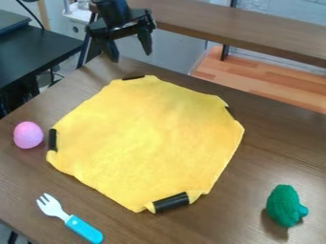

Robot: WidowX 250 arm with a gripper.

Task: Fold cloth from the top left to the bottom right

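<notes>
Camera view: showing gripper (131, 56) at eleven o'clock, open wide, empty; showing yellow cloth (149, 138) centrally, pink egg (28, 135) at nine, fork (74, 222) at seven, green toy (284, 206) at four.

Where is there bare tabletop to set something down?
Bare table shows picture-right of the yellow cloth, above the green toy vegetable, and below the cloth, between vegetable and blue-handled fork. Crowded picture-left: the pink egg sits close beside the cloth's black strip.
</notes>
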